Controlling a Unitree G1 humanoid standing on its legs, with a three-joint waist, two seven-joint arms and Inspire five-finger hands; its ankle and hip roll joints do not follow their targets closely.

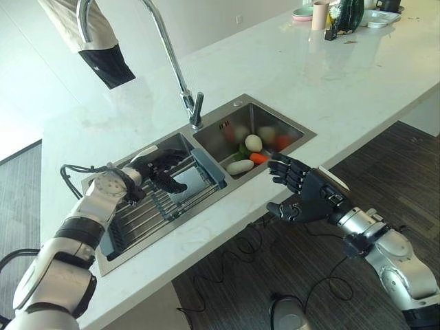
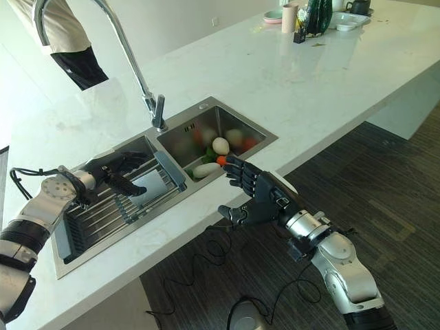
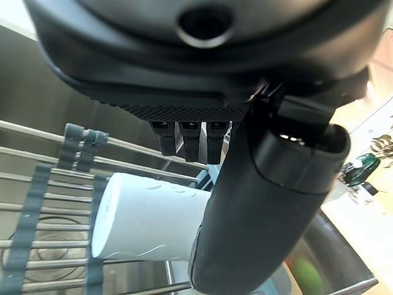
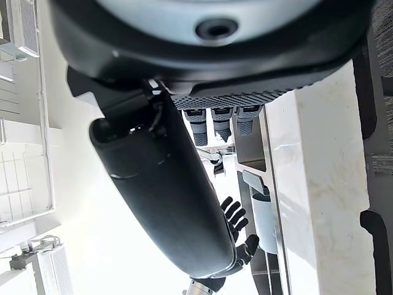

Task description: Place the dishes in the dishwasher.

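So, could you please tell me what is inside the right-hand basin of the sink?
The right basin holds a pale egg-shaped item, a white oblong piece, something orange and a green bit. What lies beneath them is covered.

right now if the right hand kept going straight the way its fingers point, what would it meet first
Probably the food in the right sink basin. The right hand hovers open off the counter's front edge, its fingers aimed toward the orange piece and the pale long vegetable. Depth is unclear, so it may pass above them.
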